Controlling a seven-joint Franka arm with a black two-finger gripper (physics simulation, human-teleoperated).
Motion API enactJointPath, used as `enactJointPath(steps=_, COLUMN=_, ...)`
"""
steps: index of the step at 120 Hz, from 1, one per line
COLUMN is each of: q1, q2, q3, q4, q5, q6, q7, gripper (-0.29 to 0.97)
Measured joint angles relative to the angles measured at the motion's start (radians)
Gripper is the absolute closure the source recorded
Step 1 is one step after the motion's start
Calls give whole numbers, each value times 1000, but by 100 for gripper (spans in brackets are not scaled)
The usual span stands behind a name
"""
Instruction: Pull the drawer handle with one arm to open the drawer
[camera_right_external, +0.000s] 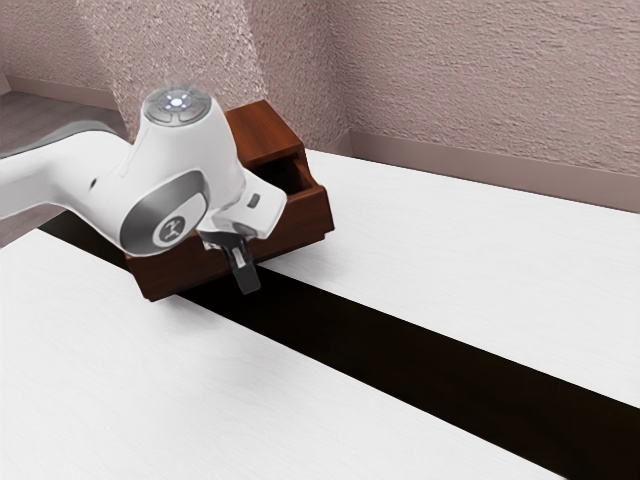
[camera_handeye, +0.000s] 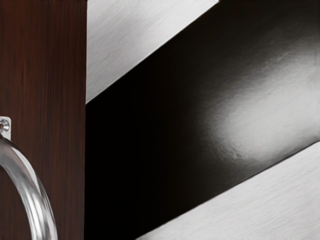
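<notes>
A dark brown wooden cabinet (camera_right_external: 262, 128) stands on the table, and its drawer (camera_right_external: 300, 215) sticks out partway, showing a dark gap under the cabinet's top. My gripper (camera_right_external: 242, 268) hangs low at the drawer's front face, pointing down toward the table, with my white hand covering much of that face. In the wrist view the wooden drawer front (camera_handeye: 45, 75) is close beside my hand. A curved silver handle (camera_handeye: 25, 190) is bolted to it by a small metal plate (camera_handeye: 5, 125). Whether I hold the handle is hidden.
The table (camera_right_external: 480, 250) is white with a wide black stripe (camera_right_external: 400, 350) running diagonally from under the drawer toward the exterior view's lower right. A pink textured wall (camera_right_external: 480, 70) stands behind the table.
</notes>
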Motion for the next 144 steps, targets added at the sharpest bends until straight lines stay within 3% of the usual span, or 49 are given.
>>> enactJointPath(steps=37, q1=5, q2=-47, q3=-48, q4=-51, q5=23, q6=3, q7=-30, gripper=1)
enactJointPath(steps=108, q1=1, q2=-81, q3=-66, q4=-93, q5=31, q6=15, q7=-84, gripper=3)
enactJointPath(steps=144, q1=2, q2=-166, q3=-83, q4=-90, q5=25, q6=3, q7=-98, gripper=1)
